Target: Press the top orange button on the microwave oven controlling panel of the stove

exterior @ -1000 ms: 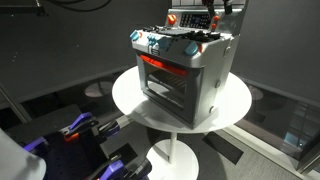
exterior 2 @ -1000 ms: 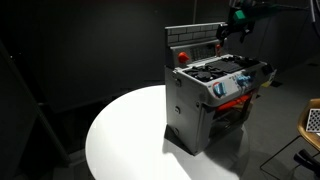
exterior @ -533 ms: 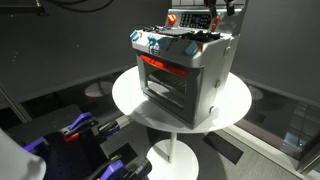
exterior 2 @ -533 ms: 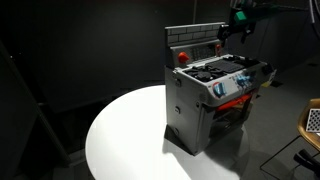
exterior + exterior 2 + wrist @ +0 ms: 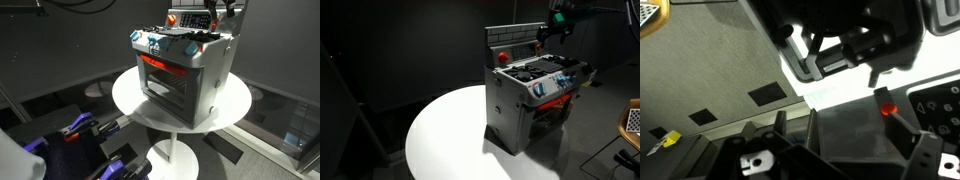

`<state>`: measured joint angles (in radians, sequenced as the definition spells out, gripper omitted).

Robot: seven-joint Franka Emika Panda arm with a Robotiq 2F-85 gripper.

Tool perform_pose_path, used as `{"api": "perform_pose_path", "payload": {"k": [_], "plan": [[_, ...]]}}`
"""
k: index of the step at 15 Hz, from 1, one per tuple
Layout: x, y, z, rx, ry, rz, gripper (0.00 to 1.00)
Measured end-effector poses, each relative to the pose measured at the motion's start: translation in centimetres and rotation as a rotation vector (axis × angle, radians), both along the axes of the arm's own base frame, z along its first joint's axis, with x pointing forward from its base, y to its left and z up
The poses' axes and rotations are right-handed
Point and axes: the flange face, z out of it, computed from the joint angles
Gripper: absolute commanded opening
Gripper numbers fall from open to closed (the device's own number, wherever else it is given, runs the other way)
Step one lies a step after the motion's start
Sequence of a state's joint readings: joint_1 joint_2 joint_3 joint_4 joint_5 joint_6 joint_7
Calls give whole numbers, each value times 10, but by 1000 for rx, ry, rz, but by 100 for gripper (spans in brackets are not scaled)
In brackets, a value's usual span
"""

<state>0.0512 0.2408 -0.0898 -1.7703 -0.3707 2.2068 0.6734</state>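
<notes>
— Where does the orange button [image 5: 171, 18] sit?
— In an exterior view it is on the back panel [image 5: 188, 20] of the toy stove [image 5: 185, 70]. It lies just below the gripper [image 5: 214, 12], right at the tip of one finger.
— And the gripper's hold?
— Nothing shows in it. It hangs by the panel's far end in both exterior views, too small and dark there to tell how wide the jaws stand.
— Does the wrist view add anything?
— An orange-red spot [image 5: 887, 110] on a dark surface, just ahead of the gripper. It is that same button. Only the exterior views show the round white table [image 5: 125, 95] well below the gripper.
</notes>
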Motion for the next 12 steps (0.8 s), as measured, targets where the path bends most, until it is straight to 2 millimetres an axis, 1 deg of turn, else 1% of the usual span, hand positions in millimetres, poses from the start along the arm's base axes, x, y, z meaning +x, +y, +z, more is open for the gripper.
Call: {"api": "perform_pose_path", "payload": {"k": [5, 12], "plan": [[5, 0, 0, -2, -5, 0, 100], [7, 0, -1, -2, -5, 1, 100]]}}
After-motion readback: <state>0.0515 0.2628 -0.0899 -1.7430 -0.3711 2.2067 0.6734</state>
